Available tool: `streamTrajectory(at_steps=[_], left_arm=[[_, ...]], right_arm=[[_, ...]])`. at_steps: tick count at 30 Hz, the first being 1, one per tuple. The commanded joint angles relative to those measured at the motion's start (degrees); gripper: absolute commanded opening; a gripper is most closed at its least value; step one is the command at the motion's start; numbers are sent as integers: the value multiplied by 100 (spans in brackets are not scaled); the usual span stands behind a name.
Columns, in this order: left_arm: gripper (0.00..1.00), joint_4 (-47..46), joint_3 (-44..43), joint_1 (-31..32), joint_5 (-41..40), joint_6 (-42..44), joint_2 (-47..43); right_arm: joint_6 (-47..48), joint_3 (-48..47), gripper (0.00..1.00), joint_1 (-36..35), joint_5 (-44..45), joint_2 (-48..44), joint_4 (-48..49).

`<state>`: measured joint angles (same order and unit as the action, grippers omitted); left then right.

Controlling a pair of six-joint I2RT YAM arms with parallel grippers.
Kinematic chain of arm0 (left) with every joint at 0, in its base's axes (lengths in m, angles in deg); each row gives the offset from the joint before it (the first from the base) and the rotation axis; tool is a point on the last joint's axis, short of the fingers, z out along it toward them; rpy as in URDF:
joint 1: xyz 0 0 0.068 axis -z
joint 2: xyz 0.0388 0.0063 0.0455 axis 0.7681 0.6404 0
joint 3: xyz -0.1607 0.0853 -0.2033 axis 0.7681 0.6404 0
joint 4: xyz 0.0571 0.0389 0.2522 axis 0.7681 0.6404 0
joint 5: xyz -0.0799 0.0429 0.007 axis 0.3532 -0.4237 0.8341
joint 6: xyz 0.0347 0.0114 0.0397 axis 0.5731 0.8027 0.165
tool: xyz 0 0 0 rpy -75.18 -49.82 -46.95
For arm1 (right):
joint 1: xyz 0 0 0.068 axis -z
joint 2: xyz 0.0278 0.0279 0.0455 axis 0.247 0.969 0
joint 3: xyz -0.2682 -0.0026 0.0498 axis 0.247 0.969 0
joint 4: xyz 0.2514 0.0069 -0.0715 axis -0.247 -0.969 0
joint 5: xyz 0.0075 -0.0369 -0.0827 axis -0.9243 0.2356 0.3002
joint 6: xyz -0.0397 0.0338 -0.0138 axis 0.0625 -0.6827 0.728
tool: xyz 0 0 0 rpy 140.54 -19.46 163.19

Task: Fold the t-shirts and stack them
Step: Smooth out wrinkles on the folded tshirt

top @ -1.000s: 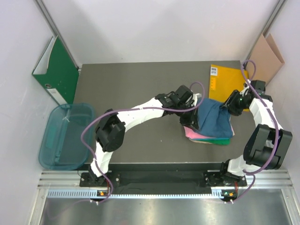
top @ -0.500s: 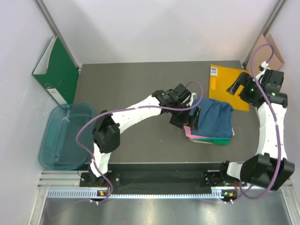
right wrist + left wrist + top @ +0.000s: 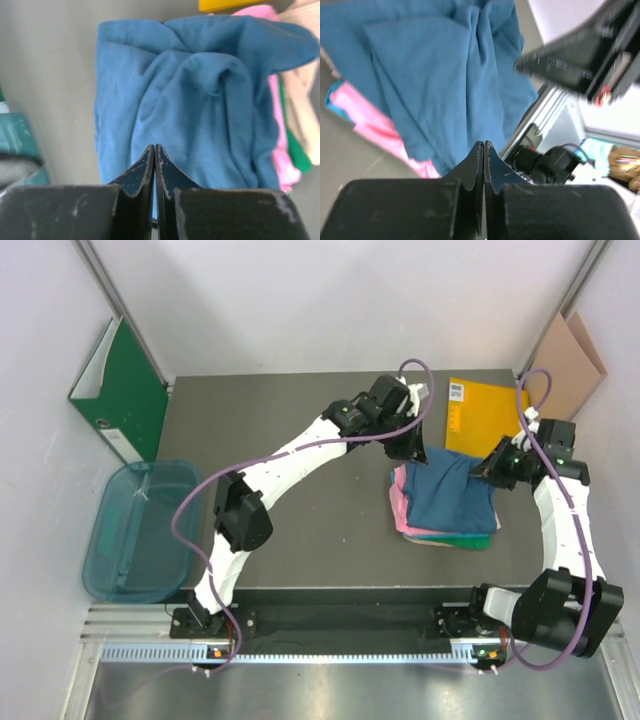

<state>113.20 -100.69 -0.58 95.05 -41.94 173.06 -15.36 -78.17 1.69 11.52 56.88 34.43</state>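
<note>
Writing: a white barcode label (image 3: 456,391) sits on the far left corner of the yellow envelope (image 3: 485,428); its print is too small to read. No brand is legible on any shirt.
Dark blue t-shirt (image 3: 448,492): top of the stack, roughly folded. The surface is creased and bunched, with a raised ridge across the middle and uneven edges.
Pink t-shirt (image 3: 398,502): beneath the blue one, showing as a strip along the stack's left side and near edge.
Teal-green t-shirt (image 3: 472,540): a lower layer, a thin band at the near right corner.
Stack location: right half of the dark table (image 3: 280,440), just near of the yellow envelope.
Left gripper (image 3: 484,150): fingers pressed together with nothing between them, above the far left part of the stack.
Right gripper (image 3: 154,150): fingers pressed together and holding nothing, over the stack's far right edge.
Green binder (image 3: 125,390): upright at the far left, against the wall.
Teal bin (image 3: 140,530): on the left part of the table.
Cardboard sheet (image 3: 570,365): leaning at the far right corner.
</note>
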Motion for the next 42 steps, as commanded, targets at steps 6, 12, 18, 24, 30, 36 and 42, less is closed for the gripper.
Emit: streamTrajectory(at_steps=[6, 12, 18, 24, 30, 36, 42], left_arm=[[0, -1617, 246, -83, 1269, -1170, 797], [0, -1715, 414, -135, 866, -1136, 1096], [0, -1460, 879, -320, 444, -952, 1088], [0, -1513, 1600, -390, 242, -793, 798], [0, -1495, 1767, -390, 338, -714, 728], [0, -1592, 1750, -399, 575, -574, 71], [0, -1111, 1785, -557, 137, -222, -993]], right_arm=[[-316, 484, 0, -61, -406, 36, 940], [-176, 493, 0, -61, 524, 370, 538], [9, 633, 0, -61, 1694, 380, 317], [88, 967, 0, -61, 2344, 494, 466], [18, 836, 0, -87, 2417, 617, 519], [141, 292, 0, -157, 1785, 3, 423], [-61, -719, 0, -858, 1643, -552, 185]])
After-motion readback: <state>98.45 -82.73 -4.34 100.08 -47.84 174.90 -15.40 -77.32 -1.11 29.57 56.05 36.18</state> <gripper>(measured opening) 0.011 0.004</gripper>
